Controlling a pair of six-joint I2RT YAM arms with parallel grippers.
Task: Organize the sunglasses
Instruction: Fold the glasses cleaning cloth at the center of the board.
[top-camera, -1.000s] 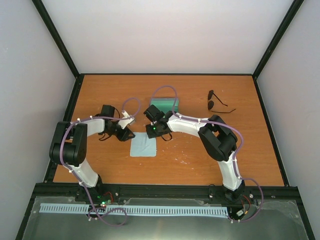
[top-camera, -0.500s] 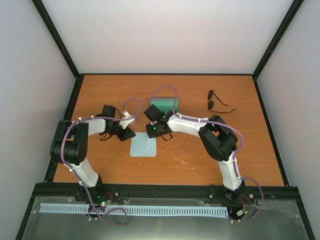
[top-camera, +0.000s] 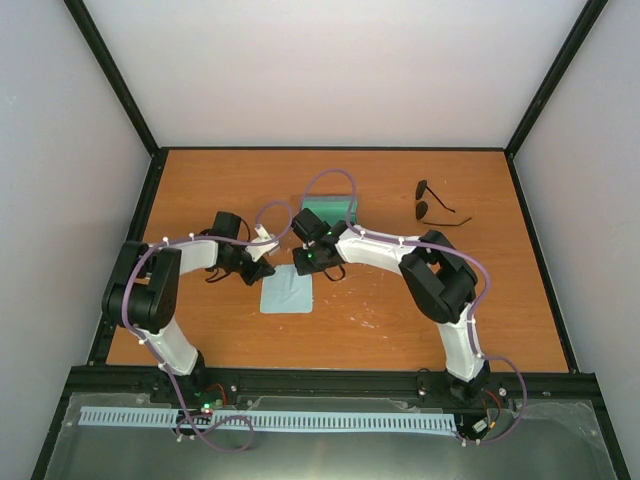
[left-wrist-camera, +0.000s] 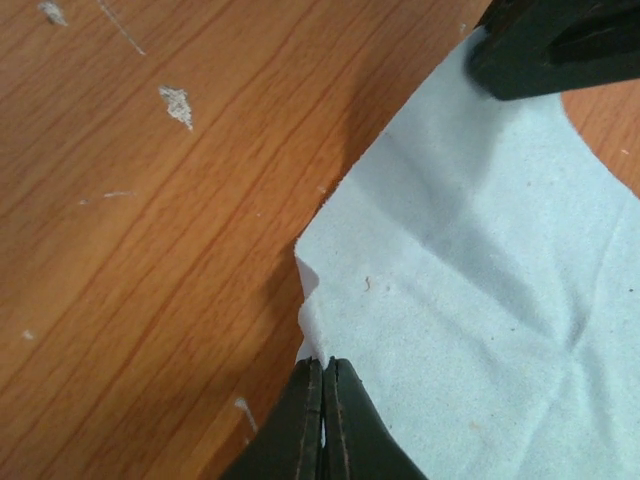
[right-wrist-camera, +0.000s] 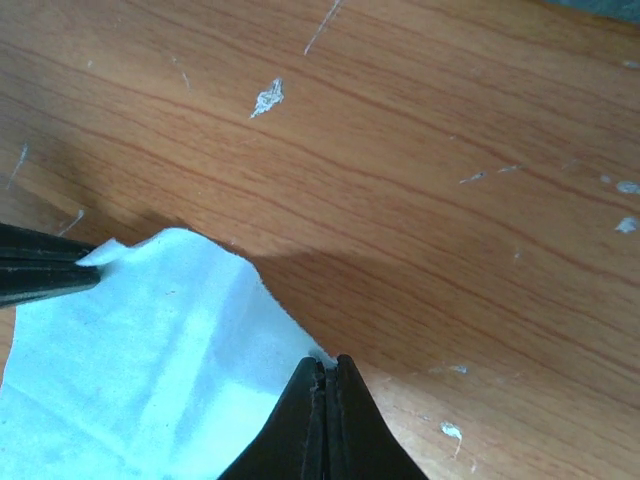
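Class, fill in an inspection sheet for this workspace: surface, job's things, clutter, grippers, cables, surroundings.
Surface: wooden table, scuffed with pale marks.
Job's things: sunglasses at far right, temples unfolded, untouched.
Clutter: light-blue cloth at centre; green case behind it, partly hidden by the right arm.
Grippers: left gripper shut on the cloth's far-left corner; right gripper shut on its far-right corner.
Cables: purple cables looped along both arms.
Surroundings: white walls, black frame posts.
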